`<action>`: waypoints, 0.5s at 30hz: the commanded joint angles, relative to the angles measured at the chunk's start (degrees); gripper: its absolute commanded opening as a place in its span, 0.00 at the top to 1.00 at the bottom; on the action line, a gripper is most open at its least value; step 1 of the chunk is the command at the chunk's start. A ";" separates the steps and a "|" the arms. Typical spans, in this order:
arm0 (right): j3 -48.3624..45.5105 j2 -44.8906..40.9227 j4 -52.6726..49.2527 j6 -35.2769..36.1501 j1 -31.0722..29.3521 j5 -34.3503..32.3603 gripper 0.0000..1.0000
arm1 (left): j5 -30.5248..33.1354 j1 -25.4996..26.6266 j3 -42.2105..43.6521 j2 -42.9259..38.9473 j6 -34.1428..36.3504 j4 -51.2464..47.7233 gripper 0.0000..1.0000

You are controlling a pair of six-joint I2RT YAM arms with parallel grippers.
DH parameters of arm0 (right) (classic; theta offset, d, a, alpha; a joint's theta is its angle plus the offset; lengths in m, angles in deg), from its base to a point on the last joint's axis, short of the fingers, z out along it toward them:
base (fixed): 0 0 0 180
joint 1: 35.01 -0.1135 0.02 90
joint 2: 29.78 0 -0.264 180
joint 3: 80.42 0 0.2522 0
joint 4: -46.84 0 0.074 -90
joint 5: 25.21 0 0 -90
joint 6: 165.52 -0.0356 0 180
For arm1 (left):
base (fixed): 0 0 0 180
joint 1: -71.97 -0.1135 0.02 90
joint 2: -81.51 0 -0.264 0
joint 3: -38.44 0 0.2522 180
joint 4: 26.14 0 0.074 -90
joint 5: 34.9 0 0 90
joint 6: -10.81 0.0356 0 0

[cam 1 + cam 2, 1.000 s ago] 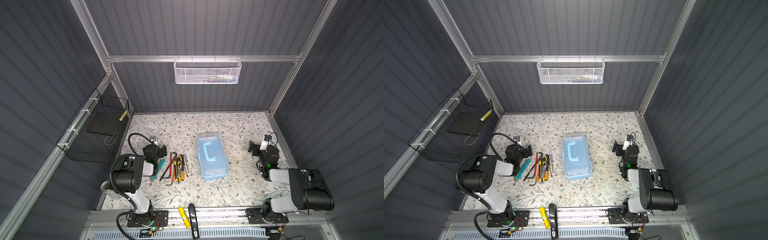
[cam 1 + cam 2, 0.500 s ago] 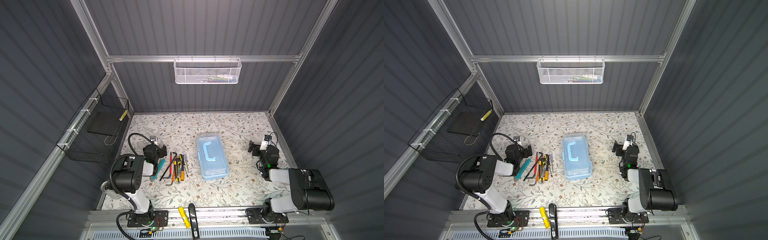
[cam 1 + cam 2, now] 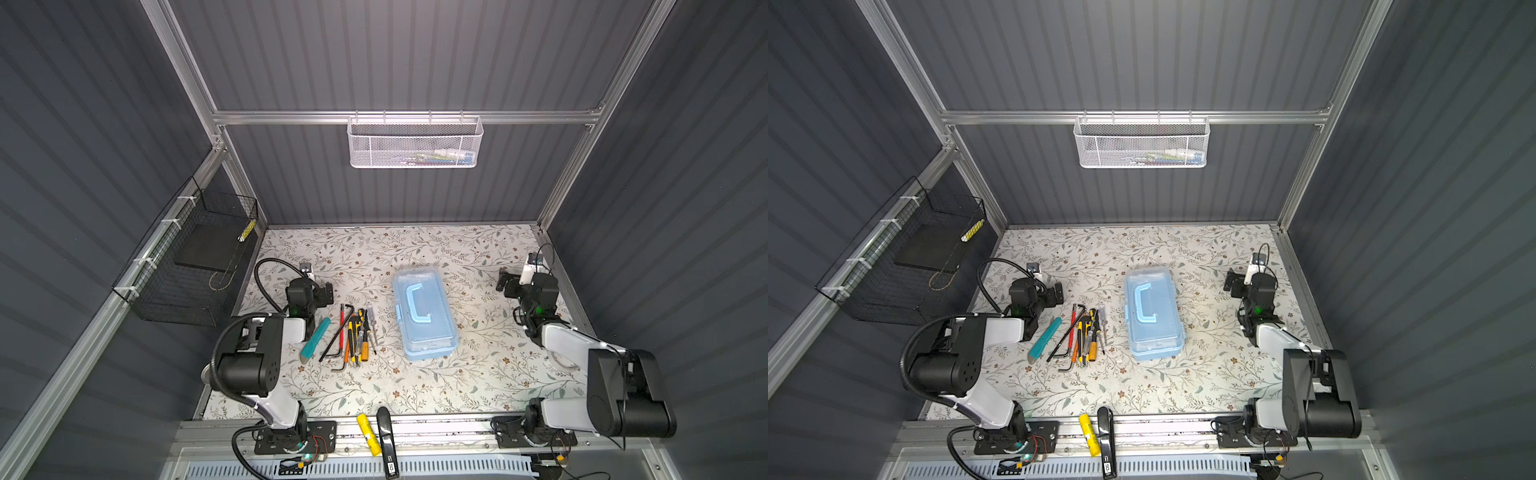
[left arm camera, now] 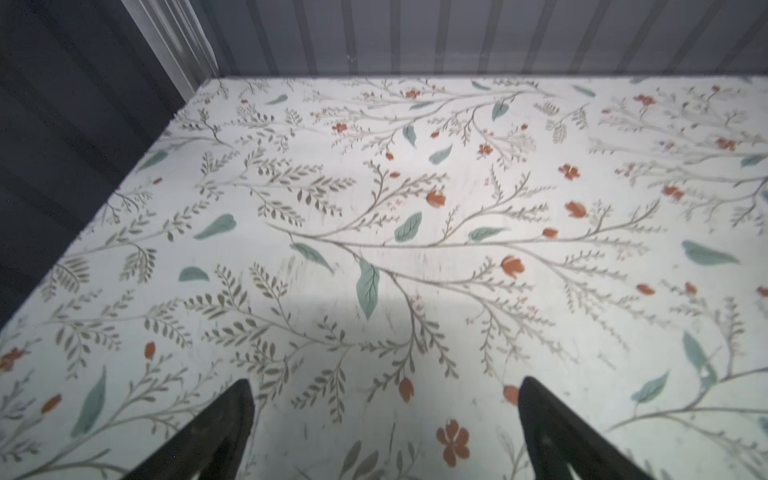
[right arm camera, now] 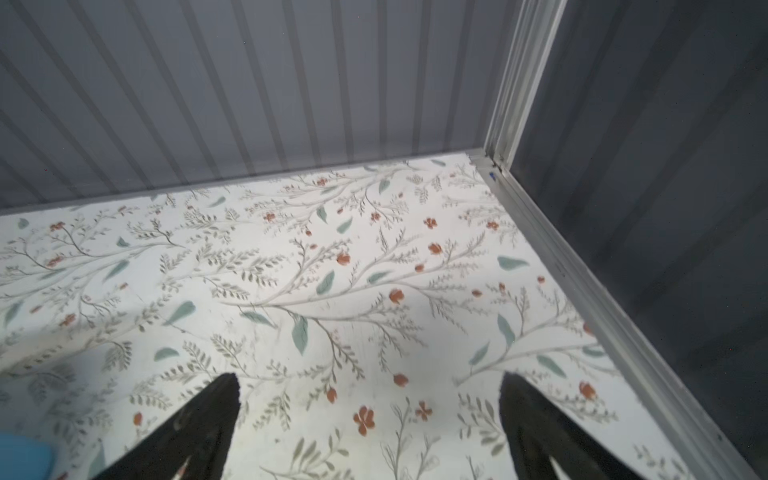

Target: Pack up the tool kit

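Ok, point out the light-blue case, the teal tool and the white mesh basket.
light-blue case [image 3: 428,303]: in a top view, clear lid inside the handle's curve.
teal tool [image 3: 316,338]: in a top view, middle of its body.
white mesh basket [image 3: 1133,143]: in a top view, its front mesh wall.

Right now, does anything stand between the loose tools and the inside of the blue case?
Yes: the case is shut, its clear lid down over the opening. The tools lie beside it on the table, apart from it, with nothing visible on the strip between.
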 commanded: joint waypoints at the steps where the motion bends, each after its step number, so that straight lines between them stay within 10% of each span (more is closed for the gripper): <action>1: 7.44 -2.28 -20.25 -0.51 -4.14 -1.19 0.05 | -2.02 -0.30 -3.18 -7.58 -5.43 -12.58 0.01; 9: 21.67 -1.89 -45.94 -6.20 -21.06 5.79 0.14 | -22.95 1.19 -6.18 -14.93 -17.57 -28.36 0.01; 15: 27.73 -1.37 -56.84 -12.77 -29.89 7.41 0.22 | -22.06 10.95 -0.87 -21.42 -22.85 -28.48 0.00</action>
